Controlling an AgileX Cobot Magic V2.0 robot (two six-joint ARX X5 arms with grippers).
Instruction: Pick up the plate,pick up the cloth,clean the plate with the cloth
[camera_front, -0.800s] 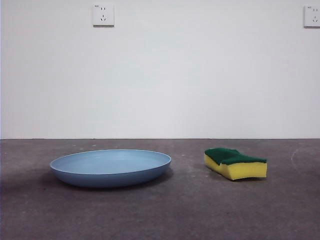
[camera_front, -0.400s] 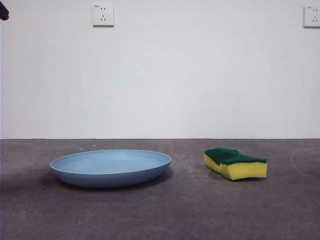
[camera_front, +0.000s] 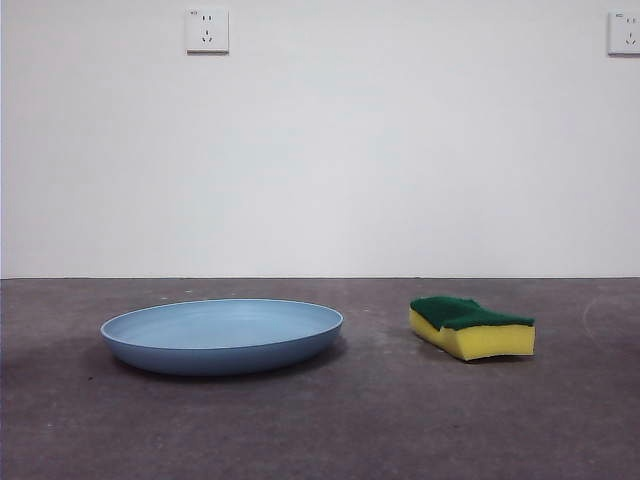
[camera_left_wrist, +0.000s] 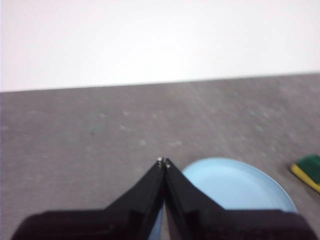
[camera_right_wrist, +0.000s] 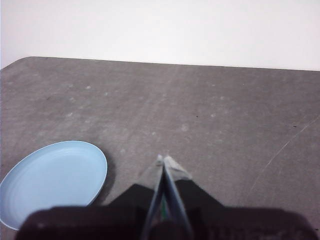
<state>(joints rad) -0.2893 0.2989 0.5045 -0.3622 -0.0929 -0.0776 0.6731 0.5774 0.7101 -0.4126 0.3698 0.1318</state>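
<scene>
Black left tool (camera_left_wrist: 163, 162) and right tool (camera_right_wrist: 164, 160), tips together, show only from the wrists.

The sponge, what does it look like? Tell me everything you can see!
The sponge is a small block with a yellow foam body and a dark green scrubby layer on top. Its sides are cut wavy. It lies flat on the grey table, green side up, off to one side of the blue plate with bare table between them. Nothing touches it but the table. The left wrist view catches only one corner of it.
</scene>
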